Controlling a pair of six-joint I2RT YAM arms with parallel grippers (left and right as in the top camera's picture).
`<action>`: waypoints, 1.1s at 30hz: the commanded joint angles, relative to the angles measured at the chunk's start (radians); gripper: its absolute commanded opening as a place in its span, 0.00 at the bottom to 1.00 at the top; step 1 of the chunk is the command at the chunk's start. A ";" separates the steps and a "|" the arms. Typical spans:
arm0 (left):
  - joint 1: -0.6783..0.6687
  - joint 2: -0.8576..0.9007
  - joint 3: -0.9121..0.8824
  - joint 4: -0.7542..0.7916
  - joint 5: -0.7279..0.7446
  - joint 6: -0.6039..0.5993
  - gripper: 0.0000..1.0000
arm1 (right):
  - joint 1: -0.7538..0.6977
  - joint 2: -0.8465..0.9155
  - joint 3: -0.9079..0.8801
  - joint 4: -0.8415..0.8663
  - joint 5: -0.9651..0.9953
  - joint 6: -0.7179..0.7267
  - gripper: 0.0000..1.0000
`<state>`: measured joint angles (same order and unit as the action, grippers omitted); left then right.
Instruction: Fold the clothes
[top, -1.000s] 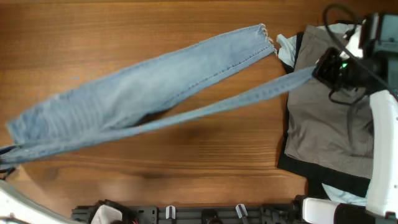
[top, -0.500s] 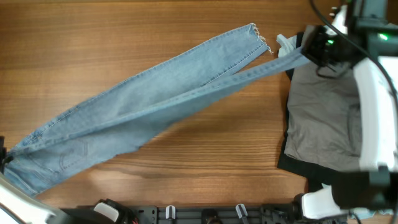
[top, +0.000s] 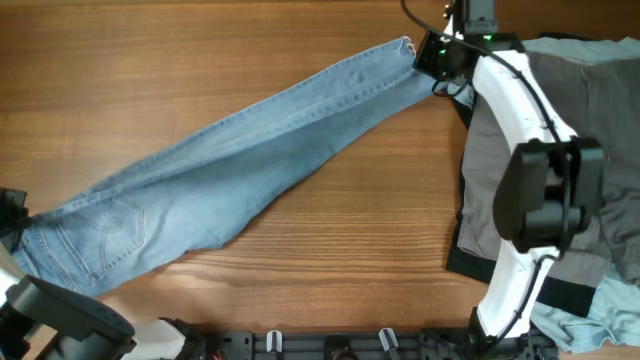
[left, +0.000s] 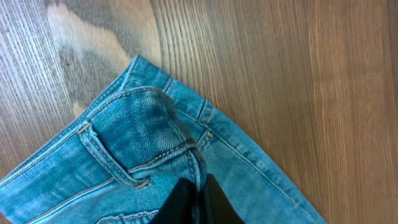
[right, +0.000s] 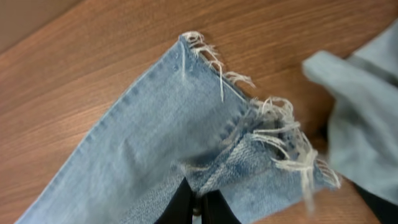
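Observation:
The light-blue jeans (top: 250, 150) lie stretched diagonally across the table, folded leg on leg, waist at lower left, frayed hems at upper right. My left gripper (top: 12, 215) is shut on the waistband by a belt loop (left: 198, 186); a back pocket shows beside it. My right gripper (top: 432, 52) is shut on the upper leg's frayed hem (right: 200, 198), laid over the other hem (right: 205, 50). The grey shorts (top: 560, 150) lie at the right over a black garment (top: 560, 292). A pale-blue one (top: 590, 310) lies at the lower right.
The wooden table (top: 200, 40) shows bare above and below the jeans. The pile of clothes fills the right side. A black rail with clips (top: 330, 345) runs along the front edge.
My right gripper carried the lower leg's hem up and left onto the other hem. The loose leg now lies on the first. The waist end came lower at lower left.

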<state>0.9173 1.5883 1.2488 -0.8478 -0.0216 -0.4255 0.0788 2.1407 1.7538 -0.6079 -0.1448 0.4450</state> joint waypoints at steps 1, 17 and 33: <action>0.003 0.007 0.019 0.022 -0.044 -0.009 0.13 | 0.004 0.014 0.021 0.058 0.033 0.003 0.04; -0.068 0.011 0.018 0.021 -0.075 0.103 0.59 | 0.046 0.018 0.021 0.088 0.037 -0.131 0.91; -0.067 0.260 0.011 0.192 -0.066 0.278 0.96 | 0.045 0.018 0.021 -0.270 -0.016 -0.235 0.90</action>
<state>0.8501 1.8225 1.2495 -0.6884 -0.0814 -0.2173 0.1272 2.1441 1.7569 -0.8650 -0.1383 0.2287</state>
